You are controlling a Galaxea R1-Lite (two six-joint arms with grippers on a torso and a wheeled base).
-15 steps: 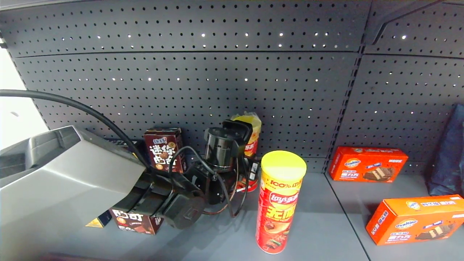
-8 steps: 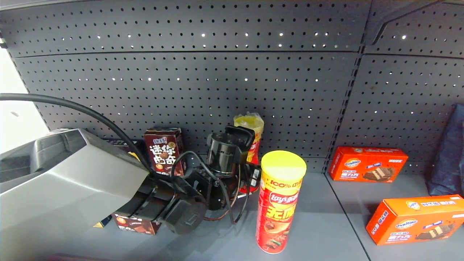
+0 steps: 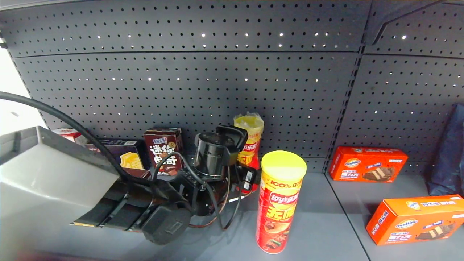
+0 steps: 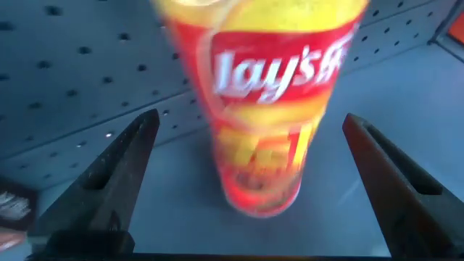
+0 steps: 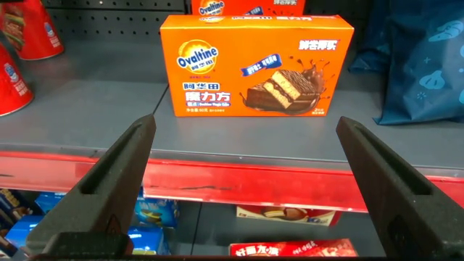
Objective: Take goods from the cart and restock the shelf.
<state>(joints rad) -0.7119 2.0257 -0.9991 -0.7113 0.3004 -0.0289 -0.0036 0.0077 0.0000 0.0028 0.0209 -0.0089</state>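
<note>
Pegboard-backed shelf (image 3: 319, 224): left tool (image 4: 250, 119), spread wide, flanks the half-hidden rear chip can (image 3: 251, 143); right tool (image 5: 245, 123) gapes too.

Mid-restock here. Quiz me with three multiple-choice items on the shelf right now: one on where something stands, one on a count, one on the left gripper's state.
1. Where does the rear chips can stand on the shelf?
A. Upright at the back, behind the front chips can
B. Lying on its side at the shelf's edge
C. On top of a box

2. How many orange boxes does the head view show?
A. One
B. Three
C. Two

3. How is the left gripper?
A. Shut on the can
B. Fingers open, the rear chips can between them, untouched
C. Open over bare shelf

Answers:
1 A: it stands upright by the pegboard wall.
2 C: one lies at the back, one nearer the front.
3 B: the left wrist view shows a gap on each side of the can.
</note>
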